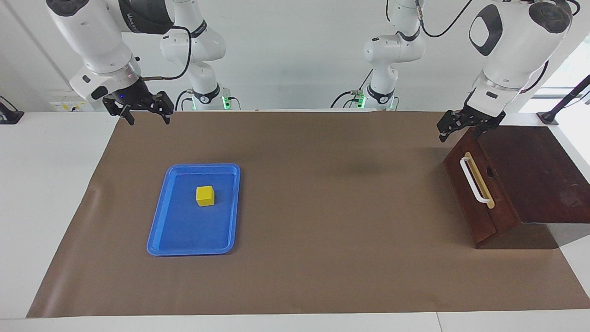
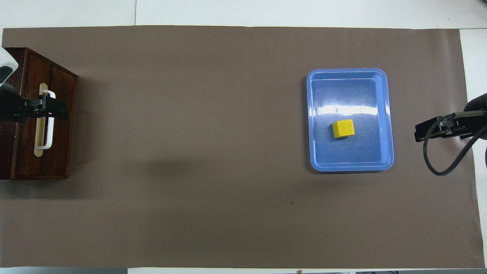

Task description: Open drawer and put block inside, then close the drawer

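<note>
Both arms raised, grippers open.
Left gripper (image 1: 463, 128) hangs at the table's left-arm end; right gripper (image 1: 144, 113) hangs over the right-arm end's middle.

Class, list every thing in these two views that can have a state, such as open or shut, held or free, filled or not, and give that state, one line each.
drawer: shut, its white handle not gripped.
block: free, resting in the blue tray.
blue tray: flat on the brown mat, holding only the block.
left gripper: open, holding nothing, raised over about the drawer's middle.
right gripper: open, holding nothing, raised over the mat's edge at the right arm's end.
</note>
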### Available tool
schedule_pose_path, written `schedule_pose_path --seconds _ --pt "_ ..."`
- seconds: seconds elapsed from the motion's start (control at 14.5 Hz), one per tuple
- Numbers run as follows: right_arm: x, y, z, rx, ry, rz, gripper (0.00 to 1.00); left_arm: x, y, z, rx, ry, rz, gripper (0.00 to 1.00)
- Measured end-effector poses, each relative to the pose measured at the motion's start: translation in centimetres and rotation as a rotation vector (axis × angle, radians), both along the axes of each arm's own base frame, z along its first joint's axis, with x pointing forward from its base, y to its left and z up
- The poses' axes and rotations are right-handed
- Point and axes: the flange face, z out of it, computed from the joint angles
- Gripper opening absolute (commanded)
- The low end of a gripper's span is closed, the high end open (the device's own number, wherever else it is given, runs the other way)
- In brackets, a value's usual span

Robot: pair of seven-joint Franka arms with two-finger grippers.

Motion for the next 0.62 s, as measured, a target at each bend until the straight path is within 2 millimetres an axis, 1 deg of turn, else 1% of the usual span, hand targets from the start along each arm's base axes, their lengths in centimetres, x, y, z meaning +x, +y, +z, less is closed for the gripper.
schedule_pose_path --seconds 0.21,0.55,0.62 --pt "0.0 -0.1 0.0 0.000 0.000 -0.002 1.00 0.0 0.0 0.0 0.000 0.000 0.000 1.00" --pt "0.0 -1.4 0.2 0.000 -0.009 -0.028 1.00 0.0 0.0 0.0 0.000 0.000 0.000 1.00" --pt "0.2 -1.6 0.2 -0.002 -0.022 -0.057 1.00 0.0 0.0 0.0 0.000 0.000 0.000 1.00"
